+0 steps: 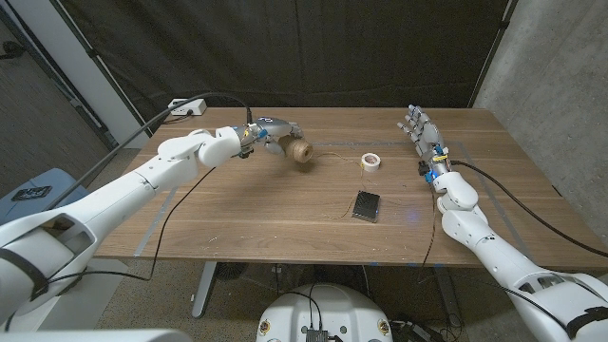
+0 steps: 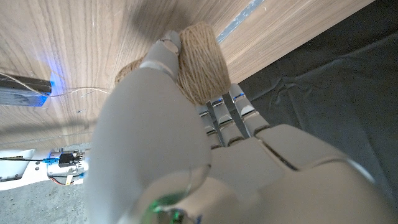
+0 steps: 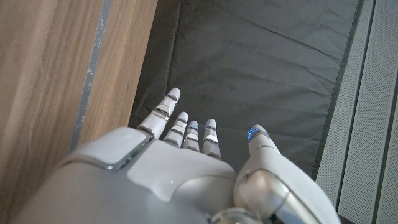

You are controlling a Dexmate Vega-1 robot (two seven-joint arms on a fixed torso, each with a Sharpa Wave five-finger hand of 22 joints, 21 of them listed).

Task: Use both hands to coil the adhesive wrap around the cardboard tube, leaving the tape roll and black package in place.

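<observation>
Your left hand [image 1: 271, 134] grips the tube [image 1: 300, 152] just left of the middle of the table [image 1: 237, 204], holding it just above the wood. In the left wrist view the fingers [image 2: 231, 118] curl around one end while the thumb presses from the other side. The tube already carries a thick layer of tan, fibrous winding, rough and matte like twine, so it should give plenty of friction and little risk of slipping. It looks light and fairly stiff, but cardboard will crush if you squeeze hard; hold it by the end, clear of the turns.

From the tube a thin strand [image 1: 337, 158] runs across the table toward the tape roll [image 1: 370, 161], a small white ring lying flat near the middle. The strand is fine, limp and hard to see against the grain; I cannot tell whether it is taut or where its free end lies. It will likely tangle or slacken easily, so pinch it close to the tube and keep light tension.

The black package [image 1: 366, 204], a flat dark rectangle, lies just nearer you than the roll, apart from it. Both sit close to the strand's path, so a careless sweep could drag them.

Your right hand [image 1: 426, 139] stands at the table's far right edge, fingers spread and holding nothing, well apart from the strand.
</observation>
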